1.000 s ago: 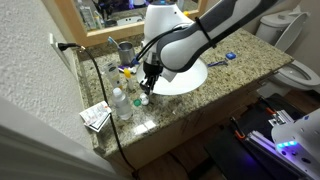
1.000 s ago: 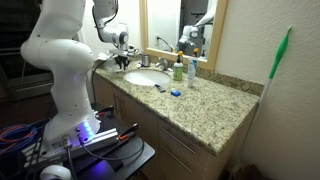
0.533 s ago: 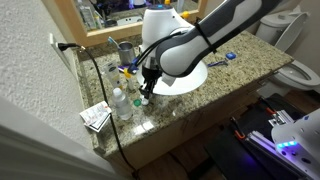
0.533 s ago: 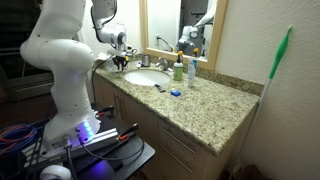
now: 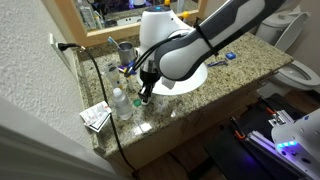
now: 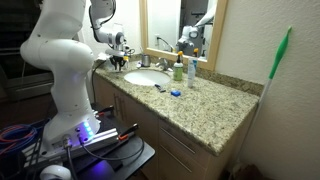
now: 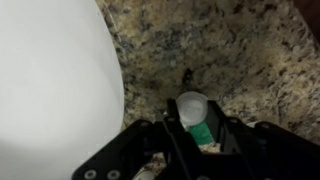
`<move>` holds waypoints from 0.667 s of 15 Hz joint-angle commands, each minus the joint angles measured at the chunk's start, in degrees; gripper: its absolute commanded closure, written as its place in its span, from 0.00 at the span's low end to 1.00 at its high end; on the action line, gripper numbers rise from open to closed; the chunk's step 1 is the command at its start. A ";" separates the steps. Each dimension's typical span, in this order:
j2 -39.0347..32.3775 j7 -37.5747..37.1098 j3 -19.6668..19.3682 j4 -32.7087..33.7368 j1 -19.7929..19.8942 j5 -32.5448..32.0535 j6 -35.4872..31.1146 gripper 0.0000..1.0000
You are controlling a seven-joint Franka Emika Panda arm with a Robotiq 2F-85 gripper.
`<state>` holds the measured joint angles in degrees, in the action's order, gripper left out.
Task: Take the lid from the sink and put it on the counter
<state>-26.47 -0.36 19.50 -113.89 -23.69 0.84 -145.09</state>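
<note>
My gripper (image 7: pixel 190 128) is shut on a small round whitish lid (image 7: pixel 190 104) with a green part under it. It holds the lid just above the speckled granite counter (image 7: pixel 240 50), beside the rim of the white sink (image 7: pixel 50 90). In both exterior views the gripper (image 5: pixel 145 95) (image 6: pixel 120 62) hangs over the counter strip at the sink's (image 5: pixel 185 78) (image 6: pixel 146 77) edge. The lid is too small to make out there.
A clear bottle (image 5: pixel 120 102) and a stack of cards (image 5: pixel 95 117) stand close to the gripper. A cup with toothbrushes (image 5: pixel 125 50) and a black cable (image 5: pixel 95 75) are by the wall. Bottles (image 6: pixel 178 70) and a small blue item (image 6: pixel 175 92) lie beyond the sink.
My gripper has moved slightly sideways over the counter, with the lid still in it.
</note>
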 commanded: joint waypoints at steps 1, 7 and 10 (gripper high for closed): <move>-0.95 1.61 0.15 -0.28 0.09 -0.44 -1.24 0.92; -0.48 3.63 1.36 -1.05 -0.10 -0.49 -4.05 0.92; -0.81 2.64 0.52 -0.93 -1.32 -2.17 -5.09 0.92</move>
<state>-27.32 2.02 20.66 -113.92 -24.13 0.43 -147.98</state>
